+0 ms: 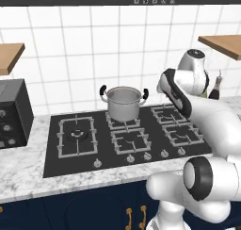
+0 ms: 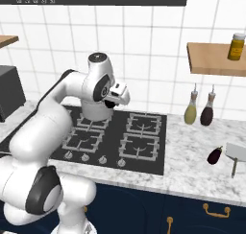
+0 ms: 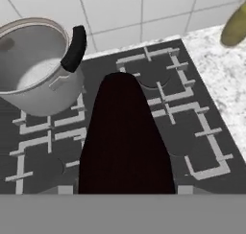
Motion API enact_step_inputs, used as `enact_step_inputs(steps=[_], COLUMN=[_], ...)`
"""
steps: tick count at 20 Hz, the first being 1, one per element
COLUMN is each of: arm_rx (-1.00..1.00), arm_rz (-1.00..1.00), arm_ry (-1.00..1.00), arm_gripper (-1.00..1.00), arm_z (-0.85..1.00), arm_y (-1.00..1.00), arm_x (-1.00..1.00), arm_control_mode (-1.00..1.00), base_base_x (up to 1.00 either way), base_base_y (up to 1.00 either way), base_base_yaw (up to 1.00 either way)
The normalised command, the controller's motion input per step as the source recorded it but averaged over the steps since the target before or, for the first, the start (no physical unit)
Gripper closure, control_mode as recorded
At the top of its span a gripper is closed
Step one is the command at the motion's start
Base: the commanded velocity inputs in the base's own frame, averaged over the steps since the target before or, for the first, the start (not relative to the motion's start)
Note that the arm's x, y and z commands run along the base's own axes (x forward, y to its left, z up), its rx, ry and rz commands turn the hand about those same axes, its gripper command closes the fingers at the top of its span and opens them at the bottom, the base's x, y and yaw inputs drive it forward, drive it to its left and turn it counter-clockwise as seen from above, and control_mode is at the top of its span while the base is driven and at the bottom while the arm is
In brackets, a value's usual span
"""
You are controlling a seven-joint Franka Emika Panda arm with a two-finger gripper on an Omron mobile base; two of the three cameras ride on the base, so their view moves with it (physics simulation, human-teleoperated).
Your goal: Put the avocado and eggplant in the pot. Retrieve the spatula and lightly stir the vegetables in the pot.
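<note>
In the hand view a dark, almost black, pear-shaped avocado [image 3: 126,142] sits in my gripper [image 3: 125,189], held above the black stovetop [image 3: 192,108]. The steel pot [image 3: 33,70] with black loop handles stands to the upper left of it in that view, open and apparently empty. From the left base view, the pot [image 1: 124,103] is on the back middle burner. My hand [image 2: 117,94] hovers over the hob's right side. The small dark purple eggplant [image 2: 215,155] lies on the marble counter at the right. Beside it is the spatula [image 2: 234,163] with a pale blade.
Two bottles [image 2: 190,112] [image 2: 207,114] stand against the tiled wall right of the hob. A wooden shelf [image 2: 214,59] with a yellow jar [image 2: 236,46] hangs above them. A black oven box [image 1: 12,113] sits on the counter to the left.
</note>
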Motion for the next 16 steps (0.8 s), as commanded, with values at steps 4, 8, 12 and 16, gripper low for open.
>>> enact_step_inputs(steps=[4,8,12,16], arm_rx=[-0.05,-0.06,-0.05,-0.08], arm_rz=[0.28,0.24,0.16,0.10], arm_ry=[0.00,0.00,0.01,0.00], arm_gripper=[1.00,1.00,1.00,1.00], arm_z=[0.20,0.01,0.00,-0.17], arm_y=[1.00,1.00,0.94,0.68], arm_x=[0.77,0.81,0.91,0.95], arm_control_mode=[-1.00,-1.00,-1.00,-1.00], base_base_x=[0.00,0.00,0.00,0.00], base_base_y=[0.00,0.00,0.00,0.00], base_base_yaw=[0.00,0.00,0.00,0.00])
